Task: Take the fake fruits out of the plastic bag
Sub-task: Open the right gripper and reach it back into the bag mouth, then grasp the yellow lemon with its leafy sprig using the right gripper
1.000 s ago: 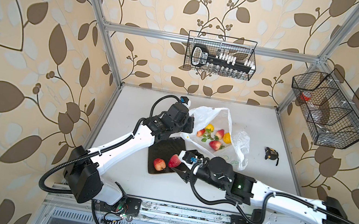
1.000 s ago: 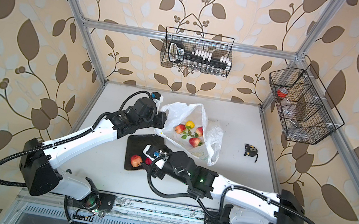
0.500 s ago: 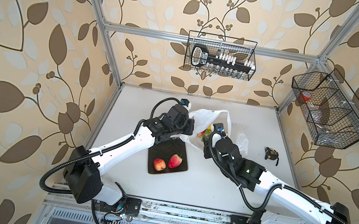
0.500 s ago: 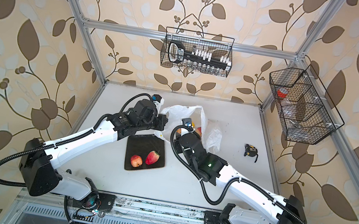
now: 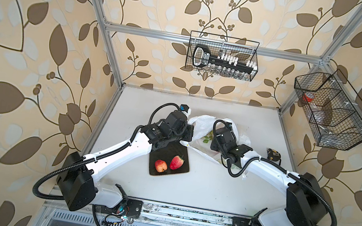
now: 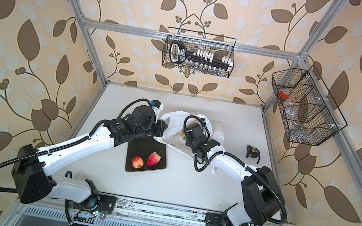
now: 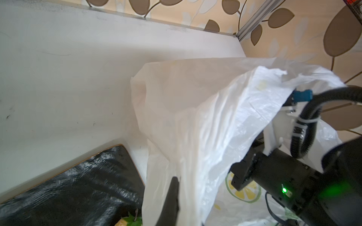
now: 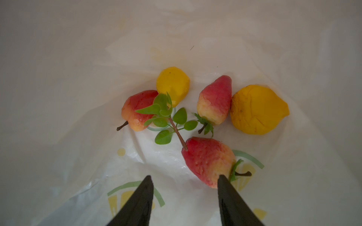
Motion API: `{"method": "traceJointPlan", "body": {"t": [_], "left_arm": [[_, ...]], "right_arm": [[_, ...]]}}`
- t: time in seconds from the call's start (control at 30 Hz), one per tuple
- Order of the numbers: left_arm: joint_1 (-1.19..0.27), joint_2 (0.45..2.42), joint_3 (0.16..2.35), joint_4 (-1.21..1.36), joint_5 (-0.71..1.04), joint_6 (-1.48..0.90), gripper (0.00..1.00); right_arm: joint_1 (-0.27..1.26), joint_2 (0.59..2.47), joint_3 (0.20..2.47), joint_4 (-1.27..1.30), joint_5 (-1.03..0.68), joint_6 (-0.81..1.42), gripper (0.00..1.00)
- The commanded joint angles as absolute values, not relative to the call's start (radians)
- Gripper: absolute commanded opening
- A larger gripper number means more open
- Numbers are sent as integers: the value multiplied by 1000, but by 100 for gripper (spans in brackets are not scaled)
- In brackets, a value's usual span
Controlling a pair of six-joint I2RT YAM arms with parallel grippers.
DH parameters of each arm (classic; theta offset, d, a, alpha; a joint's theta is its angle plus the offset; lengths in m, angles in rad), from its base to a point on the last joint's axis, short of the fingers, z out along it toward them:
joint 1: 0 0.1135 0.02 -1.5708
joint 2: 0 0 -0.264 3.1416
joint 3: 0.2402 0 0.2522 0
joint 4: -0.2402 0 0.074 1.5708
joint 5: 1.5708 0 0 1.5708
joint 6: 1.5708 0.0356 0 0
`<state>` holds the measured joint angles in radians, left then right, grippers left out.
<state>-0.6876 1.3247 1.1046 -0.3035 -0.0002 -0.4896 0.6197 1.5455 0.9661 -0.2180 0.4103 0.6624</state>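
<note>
The white plastic bag (image 5: 200, 124) lies mid-table, and my left gripper (image 7: 176, 181) is shut on its rim, holding the mouth up. My right gripper (image 8: 185, 177) is inside the bag, open, with only bag film between its fingers. Several fake fruits lie on the bag floor. The red one (image 8: 205, 160) nearest me overlaps one fingertip. Beyond it lie a green sprig (image 8: 166, 117), two more red fruits (image 8: 137, 109) (image 8: 214, 99), a small yellow fruit (image 8: 173, 84) and a yellow-orange one (image 8: 256, 109). Two red fruits (image 5: 160, 166) (image 5: 176, 162) rest on the black plate (image 5: 164, 148).
A small black-and-yellow object (image 5: 273, 155) lies on the table right of the bag. Wire baskets hang on the back wall (image 5: 222, 56) and the right wall (image 5: 333, 110). The right arm's wrist (image 5: 222, 137) covers the bag mouth from above.
My right gripper left a red fruit on the plate, swung back over to the bag and now reaches inside it. The left gripper has kept its hold on the bag rim.
</note>
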Motion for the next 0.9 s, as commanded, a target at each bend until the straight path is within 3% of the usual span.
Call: {"method": "traceJointPlan", "body": {"t": [0.0, 0.27, 0.63, 0.87], "left_arm": [[-700, 1271, 1072, -296, 9, -499, 0], [-706, 1238, 1017, -320, 20, -499, 0], [-706, 1218, 980, -333, 29, -503, 0], [-706, 1224, 988, -347, 40, -503, 0]], "right_arm": [[592, 1591, 1014, -150, 347, 626, 58], [557, 1740, 1091, -100, 275, 549, 58], [541, 1884, 1159, -74, 331, 517, 63], [540, 1995, 1237, -68, 373, 509, 53]]}}
